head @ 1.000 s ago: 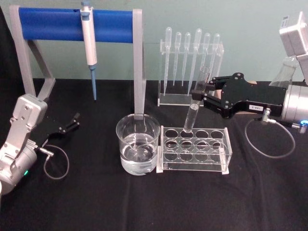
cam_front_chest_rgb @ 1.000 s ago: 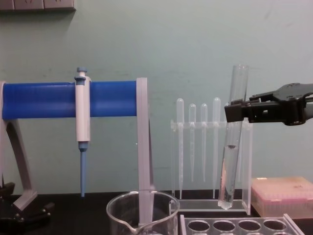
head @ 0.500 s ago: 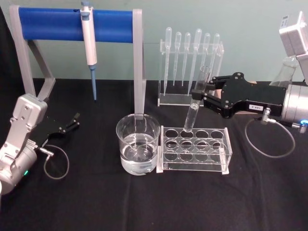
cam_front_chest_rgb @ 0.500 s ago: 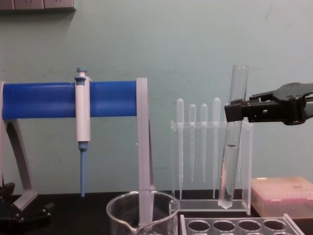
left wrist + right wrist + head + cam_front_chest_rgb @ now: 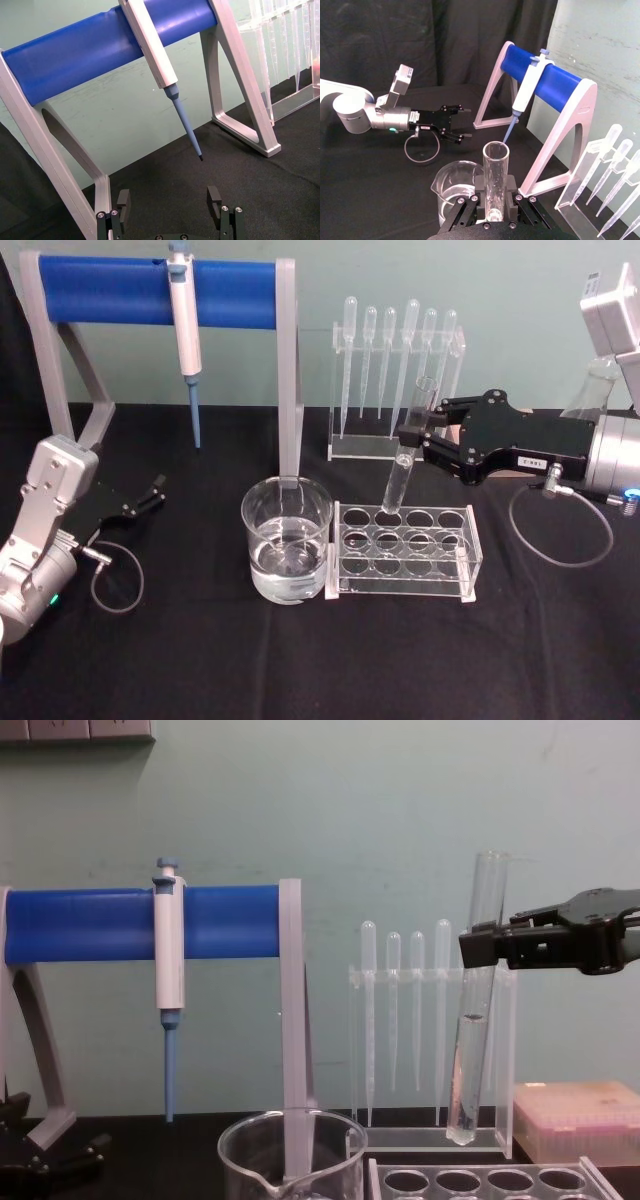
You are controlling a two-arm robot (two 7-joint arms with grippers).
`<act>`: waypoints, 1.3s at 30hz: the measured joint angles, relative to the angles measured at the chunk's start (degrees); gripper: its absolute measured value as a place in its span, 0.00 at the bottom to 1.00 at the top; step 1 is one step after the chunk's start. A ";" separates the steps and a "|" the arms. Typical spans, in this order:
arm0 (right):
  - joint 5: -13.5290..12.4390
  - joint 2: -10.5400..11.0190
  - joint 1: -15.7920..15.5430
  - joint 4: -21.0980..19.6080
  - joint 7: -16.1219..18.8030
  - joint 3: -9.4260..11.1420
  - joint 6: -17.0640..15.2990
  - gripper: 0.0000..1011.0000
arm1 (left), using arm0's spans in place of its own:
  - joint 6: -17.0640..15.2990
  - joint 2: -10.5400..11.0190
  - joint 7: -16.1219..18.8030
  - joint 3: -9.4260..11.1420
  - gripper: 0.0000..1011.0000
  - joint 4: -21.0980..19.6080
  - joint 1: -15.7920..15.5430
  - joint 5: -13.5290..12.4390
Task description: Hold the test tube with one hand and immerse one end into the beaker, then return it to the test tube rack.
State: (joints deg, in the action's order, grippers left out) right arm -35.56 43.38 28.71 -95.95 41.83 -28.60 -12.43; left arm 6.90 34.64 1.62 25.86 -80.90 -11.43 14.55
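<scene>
Right black two-jaw gripper (image 5: 410, 437) clamps the clear glass test tube (image 5: 397, 482), tilted above the clear rack (image 5: 400, 582); better straighten it before lowering. Left gripper (image 5: 152, 492) parked, jaws apart.

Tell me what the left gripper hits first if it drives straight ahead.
Probably the pipettor's blue tip, which hangs almost dead ahead of the left gripper; depth is unclear, so it may pass under and meet the stand's grey leg.
</scene>
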 joint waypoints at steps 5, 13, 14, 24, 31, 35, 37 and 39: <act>0.02 0.00 0.00 0.00 0.00 0.00 0.00 0.24 | 0.00 0.00 0.00 0.00 0.99 0.00 0.00 0.00; 0.04 0.00 0.00 0.00 0.01 0.00 0.00 0.24 | 0.00 0.00 0.00 0.00 0.99 0.00 0.00 0.00; 0.04 0.00 0.00 0.00 0.00 0.00 0.00 0.24 | 0.00 0.00 0.00 0.00 0.99 0.00 0.00 0.00; 0.04 0.00 0.00 0.00 0.01 0.00 0.00 0.24 | 0.00 0.00 0.00 0.00 0.99 0.00 0.00 0.00; 0.04 0.00 0.00 0.00 0.00 0.00 0.00 0.24 | 0.00 0.00 0.00 0.00 0.99 0.00 0.00 0.00; 0.04 0.00 0.00 0.00 0.00 0.00 0.00 0.24 | 0.00 0.00 0.00 0.00 0.99 0.00 0.00 0.00; 0.04 0.00 0.00 0.00 0.00 0.00 0.00 0.24 | 0.00 0.00 0.00 0.00 0.99 0.00 0.00 0.00; 0.04 0.00 0.00 0.00 0.00 0.00 0.00 0.24 | 0.00 0.00 0.00 0.00 0.99 0.00 0.00 0.00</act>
State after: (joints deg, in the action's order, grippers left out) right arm -35.53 43.38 28.71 -95.95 41.83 -28.61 -12.43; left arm 6.91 34.65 1.62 25.86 -80.90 -11.44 14.55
